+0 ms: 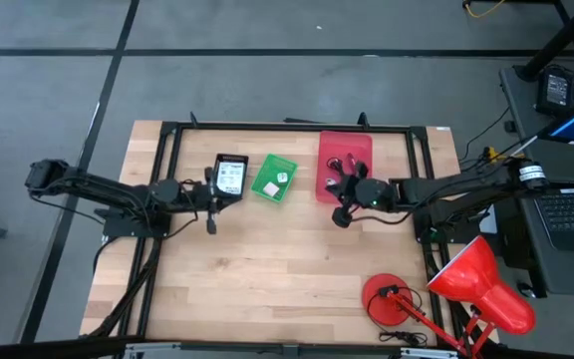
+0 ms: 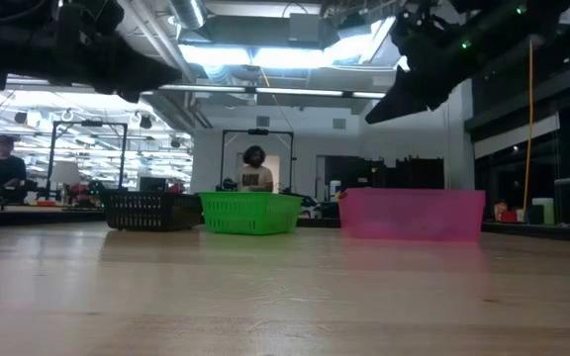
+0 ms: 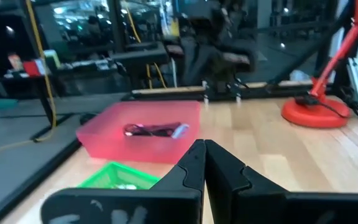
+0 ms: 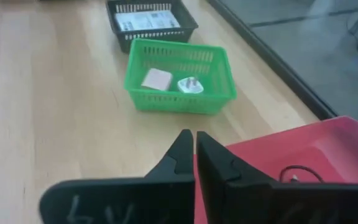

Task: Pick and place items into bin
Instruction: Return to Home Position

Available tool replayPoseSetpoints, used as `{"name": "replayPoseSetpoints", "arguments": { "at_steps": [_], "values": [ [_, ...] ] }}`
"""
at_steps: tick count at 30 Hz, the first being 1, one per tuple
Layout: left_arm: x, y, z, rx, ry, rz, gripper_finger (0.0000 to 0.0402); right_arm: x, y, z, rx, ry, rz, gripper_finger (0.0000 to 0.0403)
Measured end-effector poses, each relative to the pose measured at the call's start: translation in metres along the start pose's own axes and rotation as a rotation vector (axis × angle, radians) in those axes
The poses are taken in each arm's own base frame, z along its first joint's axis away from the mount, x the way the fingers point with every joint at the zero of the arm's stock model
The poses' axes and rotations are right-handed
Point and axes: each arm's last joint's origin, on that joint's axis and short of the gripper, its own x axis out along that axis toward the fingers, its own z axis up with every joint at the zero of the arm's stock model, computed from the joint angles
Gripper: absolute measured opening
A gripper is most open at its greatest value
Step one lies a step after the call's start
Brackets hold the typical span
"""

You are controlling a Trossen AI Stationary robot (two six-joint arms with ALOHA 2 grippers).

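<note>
Three bins sit in a row along the far side of the desk (image 1: 267,289): black bin (image 1: 230,178) left, green bin (image 1: 274,178) middle, red bin (image 1: 345,165) right. The black and red bins have their long axis near-to-far; the green bin is turned a bit out of square. A white printed packet (image 4: 145,20) lies flat in the black bin, its long axis along the bin's; cannot tell if a second one lies under it. In the green bin a square white adapter (image 4: 157,79) lies flat, and just beside it is a round white plug (image 4: 189,85), prongs up. In the red bin is a bundle of cords (image 3: 157,129), dark and reddish with a pale blue-white end, stretched roughly along the bin's long axis on the floor of the bin. The left claw (image 3: 204,155) has its fingers pressed together with nothing between them. It is raised off the desk just near-left of the black bin and points right toward the red bin. The right claw (image 4: 194,146) is likewise closed and empty. It hangs over the near-left edge of the red bin, touching nothing, and points left toward the green bin. A red desk lamp (image 1: 466,289) stands at the near right corner of the desk. A person (image 2: 256,168) stands in the room behind the green bin.
</note>
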Motion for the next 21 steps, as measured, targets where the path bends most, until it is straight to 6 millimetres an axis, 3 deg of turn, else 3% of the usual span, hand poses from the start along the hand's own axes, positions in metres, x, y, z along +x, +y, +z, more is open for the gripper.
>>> {"name": "replayPoseSetpoints", "arguments": {
  "at_steps": [10, 21],
  "values": [
    [-0.016, 0.015, 0.007, 0.000, -0.019, 0.060, 0.0003, 0.005, 0.002, -0.025, 0.046, -0.103, 0.025, 0.0000],
    [-0.038, 0.021, 0.009, 0.036, -0.101, 0.099, 0.0003, 0.004, 0.004, -0.018, 0.002, -0.179, 0.107, 0.0000]
  ]
}}
